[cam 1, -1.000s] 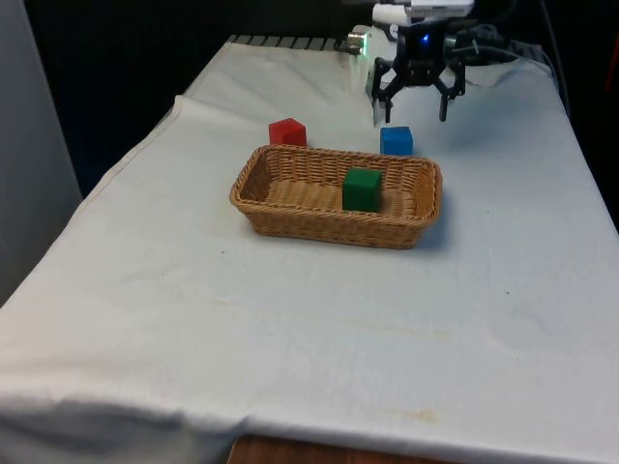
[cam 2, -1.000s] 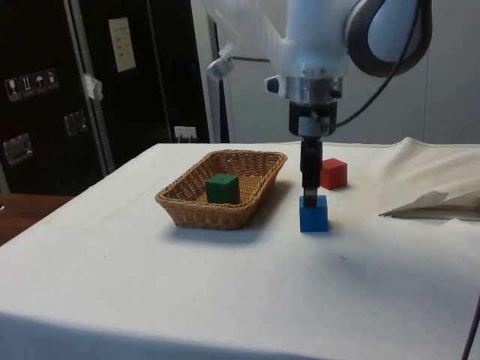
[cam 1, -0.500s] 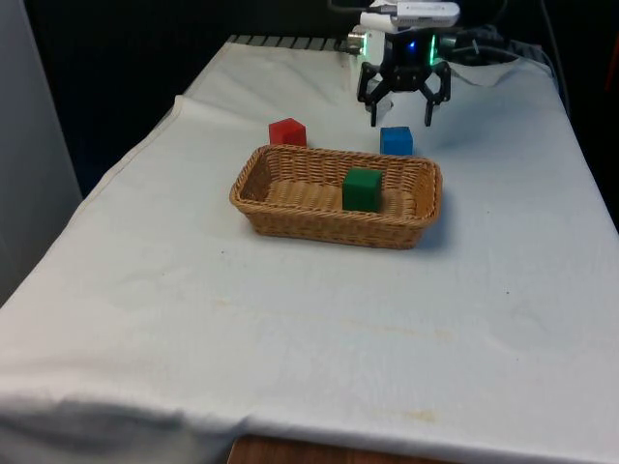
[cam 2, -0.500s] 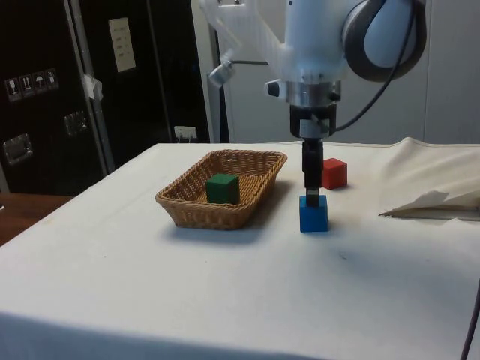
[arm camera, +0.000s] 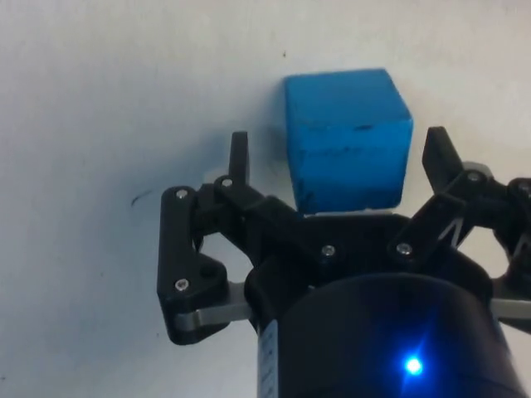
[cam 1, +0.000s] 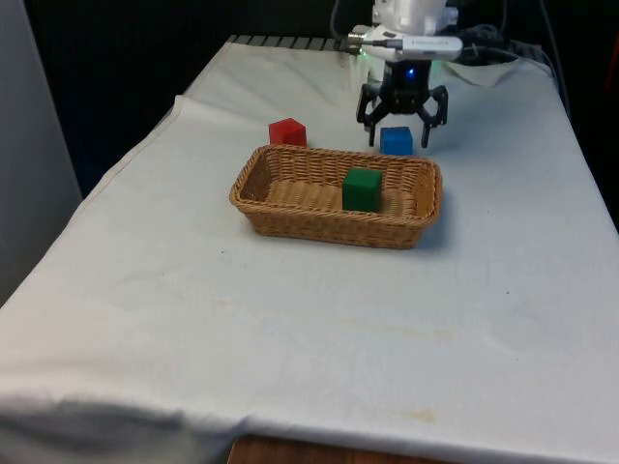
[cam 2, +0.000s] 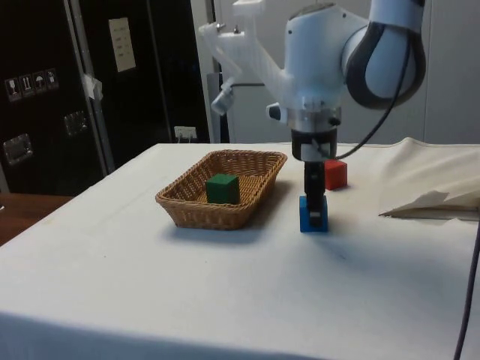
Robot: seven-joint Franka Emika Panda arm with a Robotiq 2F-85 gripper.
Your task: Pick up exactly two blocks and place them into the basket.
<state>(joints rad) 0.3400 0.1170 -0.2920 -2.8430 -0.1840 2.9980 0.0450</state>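
Surface: white cloth [cam 1: 290, 319] over the table.
Gripper [cam 1: 397, 143]: fingers spread wide, straddling the blue block [arm camera: 347, 137], nothing clamped yet.
Block: directly below, between the fingers, on the cloth.
Arm: upright, wrist pointing straight down.
Basket [cam 1: 280, 220]: at 6 o'clock from block, green block [cam 1: 362, 188] inside.

One block [cam 1: 363, 188] in basket [cam 1: 290, 220], two blocks [cam 1: 287, 131] [cam 1: 396, 140] just behind it (jaws straddle front-view-right one).
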